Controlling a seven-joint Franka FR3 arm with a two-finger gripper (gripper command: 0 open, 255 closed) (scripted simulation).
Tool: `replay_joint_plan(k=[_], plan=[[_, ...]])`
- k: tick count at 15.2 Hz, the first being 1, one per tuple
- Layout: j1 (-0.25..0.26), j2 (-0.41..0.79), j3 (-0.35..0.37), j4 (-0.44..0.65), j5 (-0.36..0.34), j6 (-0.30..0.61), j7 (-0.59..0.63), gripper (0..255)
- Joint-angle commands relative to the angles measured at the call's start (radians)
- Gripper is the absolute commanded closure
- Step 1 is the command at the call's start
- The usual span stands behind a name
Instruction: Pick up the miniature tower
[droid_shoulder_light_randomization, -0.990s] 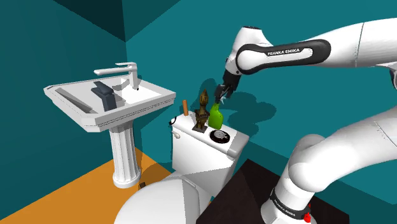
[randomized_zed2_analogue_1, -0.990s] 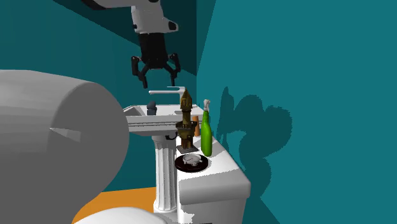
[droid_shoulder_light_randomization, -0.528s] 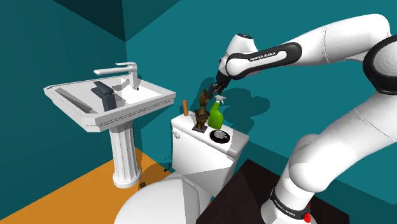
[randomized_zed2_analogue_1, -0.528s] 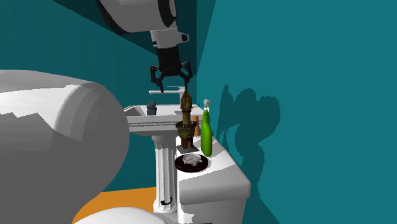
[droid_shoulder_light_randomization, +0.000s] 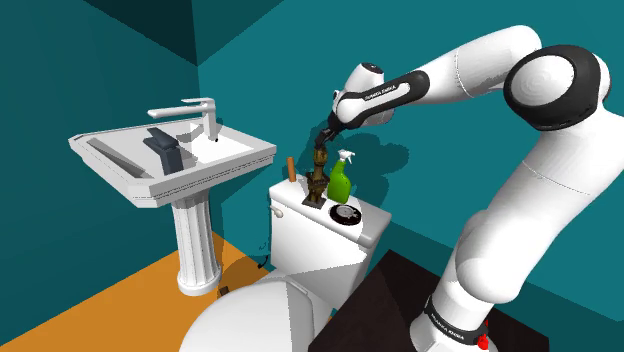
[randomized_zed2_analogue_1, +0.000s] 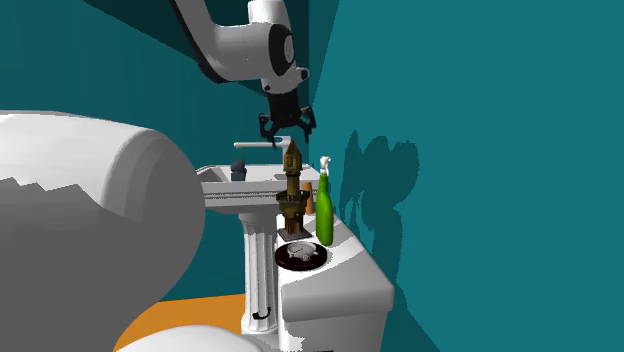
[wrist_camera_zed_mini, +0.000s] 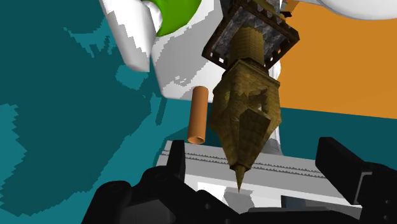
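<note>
The miniature tower (droid_shoulder_light_randomization: 318, 176) is a brown, spired model standing upright on the white toilet tank lid (droid_shoulder_light_randomization: 300, 203). My gripper (droid_shoulder_light_randomization: 322, 140) hangs open just above its spire and does not touch it. In the second exterior view the gripper (randomized_zed2_analogue_1: 285, 128) is right over the tower (randomized_zed2_analogue_1: 291, 190), fingers spread. From the wrist, the tower (wrist_camera_zed_mini: 245, 108) points its tip up into the gap between the two black fingers (wrist_camera_zed_mini: 175, 162), with my gripper (wrist_camera_zed_mini: 257, 172) centred on it.
A green spray bottle (droid_shoulder_light_randomization: 338, 183) stands close beside the tower, a black dish (droid_shoulder_light_randomization: 346, 214) sits in front of it, and an orange cylinder (droid_shoulder_light_randomization: 291, 168) stands behind. A white pedestal sink (droid_shoulder_light_randomization: 170, 155) is at the shoulder view's left. Teal walls close in behind the tank.
The gripper has swung toward the tower, from off to the side of it to directly above its spire. It has stayed open. The tower has not moved.
</note>
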Motion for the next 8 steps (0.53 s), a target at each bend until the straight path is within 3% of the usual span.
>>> replay_joint_plan(k=[1, 8], plan=[[0.004, 0.023, -0.008, 0.001, 0.015, 0.032, -0.019, 0], [0.007, 0.058, -0.015, -0.042, 0.034, 0.109, -0.033, 0]])
